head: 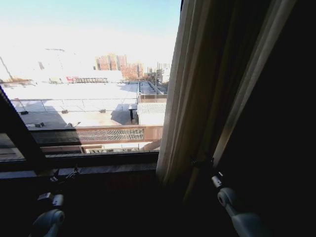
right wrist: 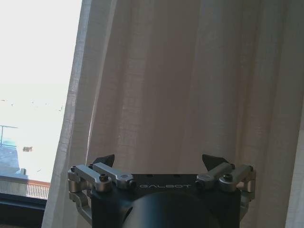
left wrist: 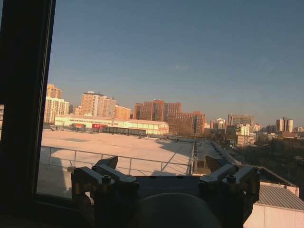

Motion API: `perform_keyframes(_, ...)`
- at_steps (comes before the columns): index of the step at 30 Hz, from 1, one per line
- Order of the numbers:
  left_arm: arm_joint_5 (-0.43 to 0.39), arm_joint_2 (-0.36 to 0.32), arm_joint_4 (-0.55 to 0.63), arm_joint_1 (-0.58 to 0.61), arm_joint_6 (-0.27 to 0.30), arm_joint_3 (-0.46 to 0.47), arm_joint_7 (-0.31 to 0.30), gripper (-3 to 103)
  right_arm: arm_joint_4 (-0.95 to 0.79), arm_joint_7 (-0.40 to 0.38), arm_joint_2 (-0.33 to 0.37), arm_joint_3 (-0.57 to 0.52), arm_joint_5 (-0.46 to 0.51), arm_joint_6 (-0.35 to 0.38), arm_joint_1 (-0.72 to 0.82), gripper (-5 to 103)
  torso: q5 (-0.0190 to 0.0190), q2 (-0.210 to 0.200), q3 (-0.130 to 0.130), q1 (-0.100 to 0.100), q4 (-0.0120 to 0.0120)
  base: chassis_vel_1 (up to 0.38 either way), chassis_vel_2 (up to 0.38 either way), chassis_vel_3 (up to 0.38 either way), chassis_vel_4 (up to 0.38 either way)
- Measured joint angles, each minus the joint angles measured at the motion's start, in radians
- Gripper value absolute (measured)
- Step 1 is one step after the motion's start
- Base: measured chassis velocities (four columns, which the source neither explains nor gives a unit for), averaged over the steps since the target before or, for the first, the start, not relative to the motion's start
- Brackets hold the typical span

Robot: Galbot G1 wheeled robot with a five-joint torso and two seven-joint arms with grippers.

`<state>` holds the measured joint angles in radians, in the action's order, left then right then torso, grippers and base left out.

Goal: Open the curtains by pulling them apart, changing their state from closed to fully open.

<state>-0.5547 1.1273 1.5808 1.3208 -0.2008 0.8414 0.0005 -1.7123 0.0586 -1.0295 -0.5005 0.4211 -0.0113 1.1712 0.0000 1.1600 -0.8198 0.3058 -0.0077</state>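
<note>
The sheer cream curtain (head: 190, 84) hangs gathered in pleats right of the bare window glass (head: 89, 74). In the right wrist view the curtain (right wrist: 180, 85) fills the space just ahead of my right gripper (right wrist: 159, 160). That gripper is open, and no fabric lies between its fingertips (right wrist: 105, 159). In the head view the right gripper (head: 202, 162) sits low at the curtain's foot. My left gripper (head: 66, 174) is low by the sill at the left. It is open (left wrist: 161, 164) and faces the glass, holding nothing.
Deep shadow lies right of the sheer curtain. A dark window frame post (head: 17, 131) slants at the left, also seen as the frame (left wrist: 23, 104) in the left wrist view. The sill (head: 108, 169) runs below the glass. Rooftops lie outside.
</note>
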Motion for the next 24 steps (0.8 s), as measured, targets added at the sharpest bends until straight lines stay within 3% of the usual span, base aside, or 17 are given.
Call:
perform_keyframes(12, 0.000, 0.000, 0.000, 0.000, 0.000, 0.000, 0.000, 100, 0.001, -0.001, 0.000, -0.001, 0.000, 0.000, -0.001, 100, 0.0000, 0.000, 0.000, 0.000, -0.0001, 0.016, 0.005, -0.020, -0.001)
perform_keyframes(24, 0.000, 0.000, 0.000, 0.000, 0.000, 0.000, 0.000, 100, 0.003, -0.001, 0.000, -0.001, 0.000, -0.001, -0.002, 100, -0.0003, 0.000, 0.000, 0.000, 0.0000, 0.214, 0.107, -0.189, -0.109)
